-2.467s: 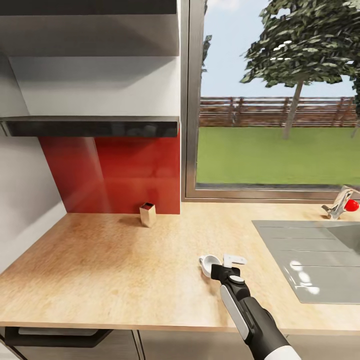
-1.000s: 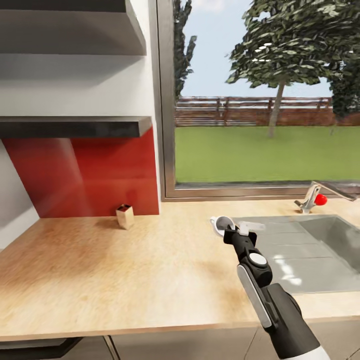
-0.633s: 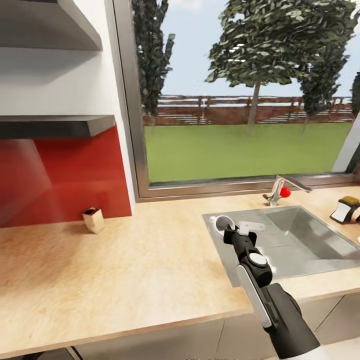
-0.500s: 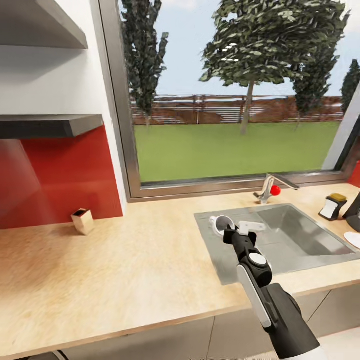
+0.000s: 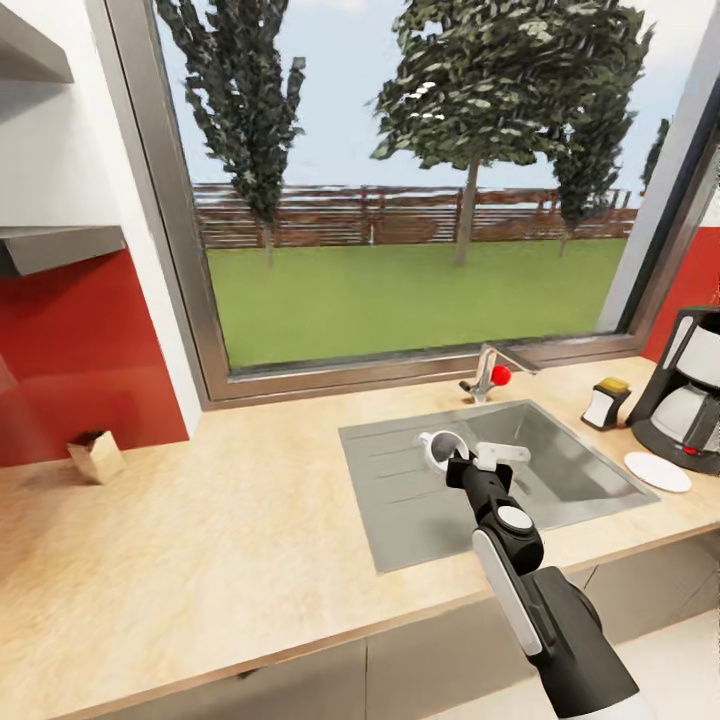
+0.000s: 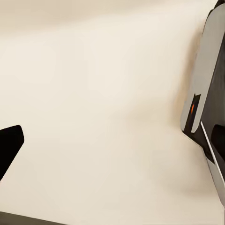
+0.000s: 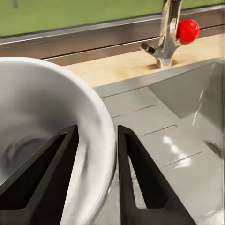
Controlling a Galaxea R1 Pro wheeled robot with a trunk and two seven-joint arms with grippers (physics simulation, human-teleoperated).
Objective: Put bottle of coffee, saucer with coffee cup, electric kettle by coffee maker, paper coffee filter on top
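My right gripper (image 5: 458,460) is shut on the rim of the white coffee cup (image 5: 441,447) and holds it in the air over the sink's draining board. In the right wrist view the cup's wall (image 7: 56,117) sits pinched between the two black fingers (image 7: 136,183). The black coffee maker (image 5: 691,394) stands on the countertop at the far right, with the white saucer (image 5: 657,471) lying in front of it. In the left wrist view my left gripper (image 6: 112,145) hangs open over a pale surface with nothing in it.
A steel sink (image 5: 540,465) with a red-knobbed tap (image 5: 490,373) is set in the wooden countertop (image 5: 200,540) under the window. A small white, yellow-topped item (image 5: 605,403) stands left of the coffee maker. A small brown box (image 5: 95,455) stands by the red backsplash.
The camera has swung to the right, bringing the sink, then the coffee maker and saucer into view. My right gripper rose from the counter early on and keeps its hold on the cup.
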